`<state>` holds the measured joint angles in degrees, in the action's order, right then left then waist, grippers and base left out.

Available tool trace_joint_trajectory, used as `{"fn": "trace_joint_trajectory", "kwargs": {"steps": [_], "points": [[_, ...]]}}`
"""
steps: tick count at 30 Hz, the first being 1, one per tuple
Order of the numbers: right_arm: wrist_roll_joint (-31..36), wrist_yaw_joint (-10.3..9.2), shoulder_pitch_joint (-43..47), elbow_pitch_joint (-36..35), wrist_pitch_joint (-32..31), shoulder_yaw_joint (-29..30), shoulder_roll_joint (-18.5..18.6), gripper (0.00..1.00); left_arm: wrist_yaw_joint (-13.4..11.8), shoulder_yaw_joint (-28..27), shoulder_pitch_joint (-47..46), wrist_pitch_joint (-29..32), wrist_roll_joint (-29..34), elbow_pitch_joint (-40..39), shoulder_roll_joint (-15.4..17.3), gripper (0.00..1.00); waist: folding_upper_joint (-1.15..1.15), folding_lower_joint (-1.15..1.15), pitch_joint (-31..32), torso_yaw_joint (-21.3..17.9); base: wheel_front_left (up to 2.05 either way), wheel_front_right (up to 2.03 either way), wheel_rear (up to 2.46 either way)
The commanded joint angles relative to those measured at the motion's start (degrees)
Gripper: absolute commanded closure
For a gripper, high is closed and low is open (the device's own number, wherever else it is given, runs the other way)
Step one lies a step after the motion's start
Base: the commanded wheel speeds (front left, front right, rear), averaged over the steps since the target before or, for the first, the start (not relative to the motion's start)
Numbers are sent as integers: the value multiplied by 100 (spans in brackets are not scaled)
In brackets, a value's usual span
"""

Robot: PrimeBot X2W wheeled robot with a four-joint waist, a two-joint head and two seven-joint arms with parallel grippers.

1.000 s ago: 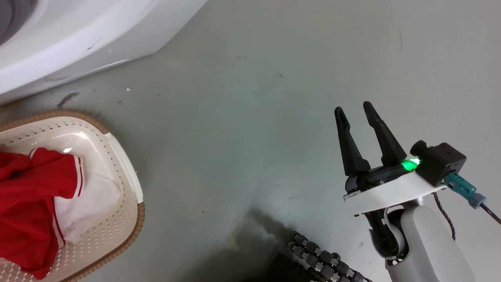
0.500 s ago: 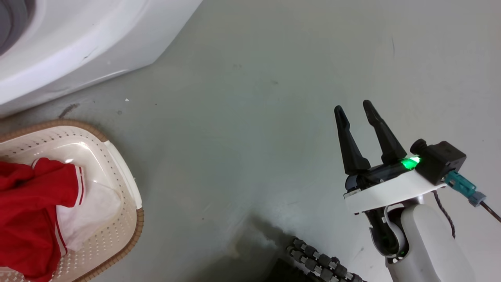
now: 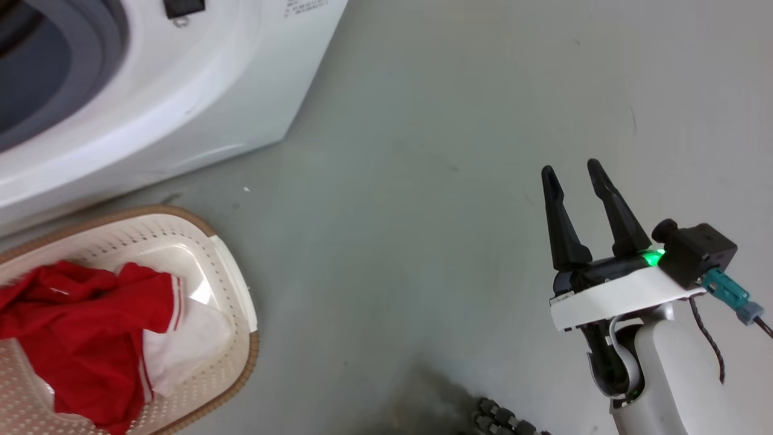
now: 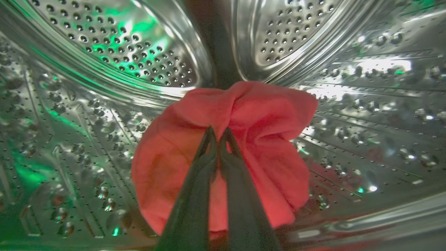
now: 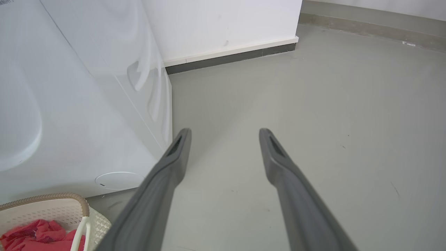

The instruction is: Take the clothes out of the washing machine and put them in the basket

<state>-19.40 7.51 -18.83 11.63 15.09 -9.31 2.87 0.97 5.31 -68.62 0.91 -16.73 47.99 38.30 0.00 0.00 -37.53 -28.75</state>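
Reaching into the washing machine's steel drum, curved all around the left gripper, pinched shut on a fold of the red garment at its tips, likely for pulling it out. Well to the left of the right gripper, the basket with a red-and-white garment already inside. Kept wide open and empty, apparently to stay clear.

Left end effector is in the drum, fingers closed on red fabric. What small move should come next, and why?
Probably draw the left end effector straight back out of the steel drum: its fingers look pinched on the red cloth lying there, and the basket sits on the floor beside the washing machine, a red garment already inside.
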Motion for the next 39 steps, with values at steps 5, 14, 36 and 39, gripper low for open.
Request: {"fn": "trace_joint_trajectory", "kwargs": {"steps": [5,14,36,39], "points": [[197,-4,212,76,11,141,1,0,-98,-111,684,-922,-159,165,-295,100,0,0,603,275,0,0,0],[475,-4,483,130,10,378,2,0,-166,-186,1789,-1591,-308,-235,-837,100,0,0,1376,677,0,0,0],[1090,-4,1426,-206,-503,706,1,0,-666,-47,5285,-1617,-28,-3369,-2302,100,0,0,2969,1716,0,0,0],[1140,-4,1585,-299,-603,734,2,0,-760,-6,5754,-1612,-32,-3577,-2394,100,0,0,3109,1818,0,0,0]]}}
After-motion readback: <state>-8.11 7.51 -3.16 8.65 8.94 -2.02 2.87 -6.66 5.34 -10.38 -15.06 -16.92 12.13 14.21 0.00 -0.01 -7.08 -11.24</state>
